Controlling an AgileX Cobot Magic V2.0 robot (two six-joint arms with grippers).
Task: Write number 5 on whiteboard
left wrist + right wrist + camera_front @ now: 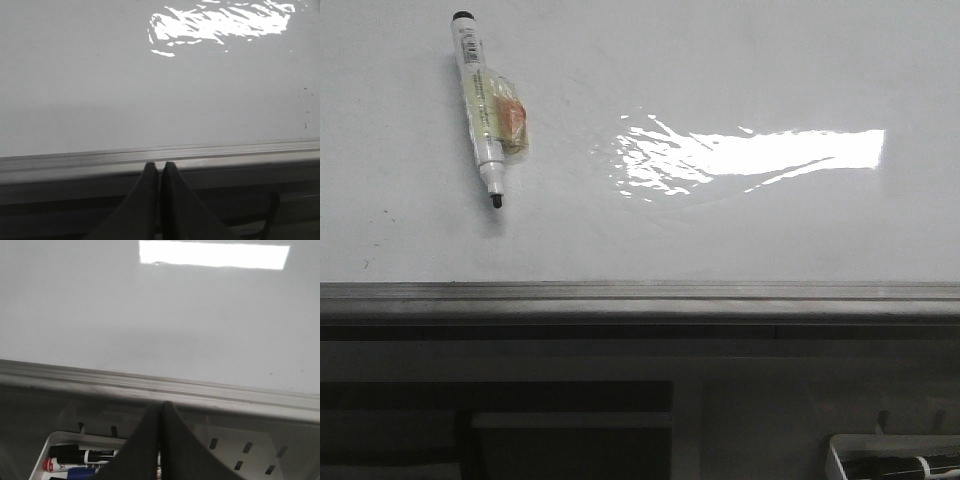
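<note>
The whiteboard surface is open across nearly its whole width. Sole obstruction: one marker, uncapped, lying flat at the far left. The frame forms a raised lip along the near edge. Below it, at right, a basket holds more markers.

A white marker lies uncapped with yellowish tape around it. A white basket holds more markers.
</note>
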